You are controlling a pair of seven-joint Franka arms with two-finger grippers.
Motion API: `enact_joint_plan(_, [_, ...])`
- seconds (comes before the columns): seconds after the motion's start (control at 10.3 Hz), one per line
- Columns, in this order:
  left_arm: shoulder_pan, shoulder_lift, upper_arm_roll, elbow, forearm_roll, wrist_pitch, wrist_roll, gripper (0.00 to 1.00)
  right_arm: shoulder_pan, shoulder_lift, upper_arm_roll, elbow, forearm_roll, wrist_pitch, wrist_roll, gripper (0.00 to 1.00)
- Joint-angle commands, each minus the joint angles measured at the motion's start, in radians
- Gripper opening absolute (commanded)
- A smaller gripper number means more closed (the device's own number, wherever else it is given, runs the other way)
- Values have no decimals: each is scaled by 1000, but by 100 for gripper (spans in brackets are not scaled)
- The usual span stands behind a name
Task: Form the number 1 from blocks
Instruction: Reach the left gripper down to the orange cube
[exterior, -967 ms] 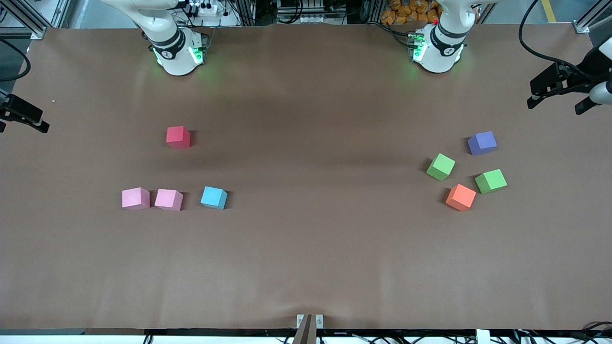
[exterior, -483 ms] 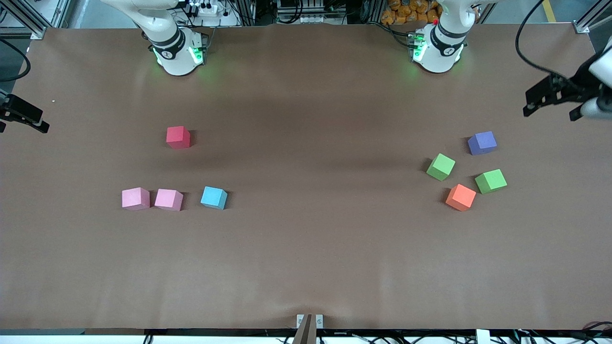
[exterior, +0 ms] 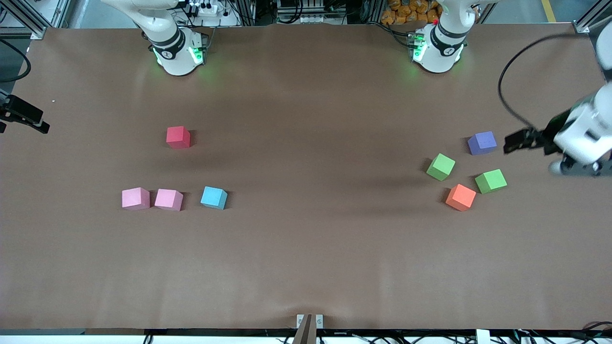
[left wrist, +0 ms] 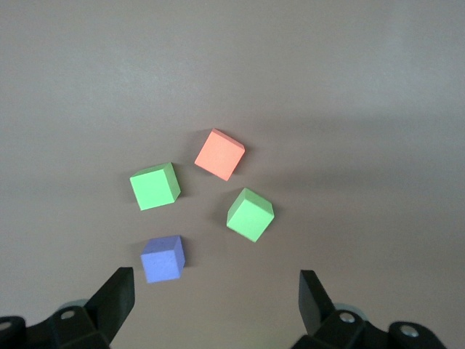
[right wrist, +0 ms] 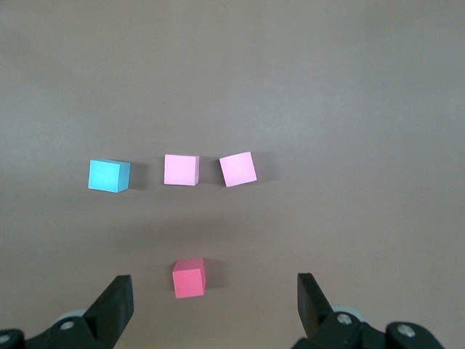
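Toward the left arm's end lie two green cubes (exterior: 441, 166) (exterior: 491, 181) and an orange cube (exterior: 461, 197), loosely clustered and apart. My left gripper (exterior: 523, 141) hangs open over the table beside that cluster; its wrist view shows the orange cube (left wrist: 219, 154) and the green cubes (left wrist: 154, 186) (left wrist: 250, 214) ahead of the open left gripper (left wrist: 216, 302). Toward the right arm's end a light blue cube (exterior: 213, 198) and two pink cubes (exterior: 169, 199) (exterior: 136, 198) lie roughly in a row. My right gripper (right wrist: 214, 309) waits open and empty, high over the table's edge (exterior: 21, 114).
A purple cube (exterior: 482, 143) sits beside the green ones, closest to the left gripper and seen too in the left wrist view (left wrist: 163, 258). A red cube (exterior: 178, 137) lies alone, farther from the front camera than the pink cubes. Brown table (exterior: 306, 248).
My left arm has swung in from the table's end and come down toward the purple cube and the cluster. The right arm and all cubes have stayed still.
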Motion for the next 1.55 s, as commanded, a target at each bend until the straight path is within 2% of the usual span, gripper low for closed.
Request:
enact_joint_plan(0.0, [7,91,9,29,22,36,-64,100,2,18,7,13,-3,0,0,100])
enact_joint_plan(0.19, [8,153,27,28,27,62,-75,100,3,19,7,13,1,1,3,100])
enact_joint_plan(0.29, [48,159,32,12,25,105,-75,100,3,19,7,13,1,1,3,100])
enact_joint_plan(0.48, [53,165,34,-84,24,203,-138,100,3,21,7,13,1,1,3,100])
enact_joint_plan(0.68, [57,147,32,-222,27,338,-217,100,4,41,9,13,8,6,3,100])
enact_joint_plan(1.06, [57,145,32,-402,27,566,-390,100,47,73,9,13,7,56,4,100])
enact_joint_plan(1.45, [24,176,24,-419,19,639,-645,100,88,97,9,13,8,93,4,100])
